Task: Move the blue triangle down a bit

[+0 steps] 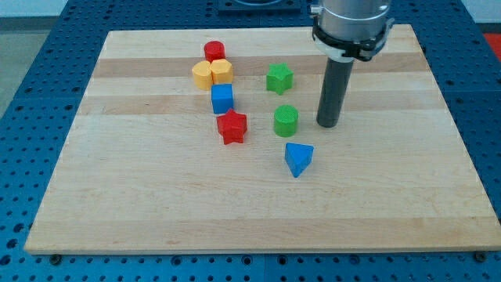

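Note:
The blue triangle lies on the wooden board a little right of the middle. My tip rests on the board above and to the right of it, apart from it. A green cylinder stands just left of my tip, directly above the blue triangle.
A green star sits above the green cylinder. To the view's left stand a red star, a blue cube, two yellow blocks side by side and a red cylinder behind them.

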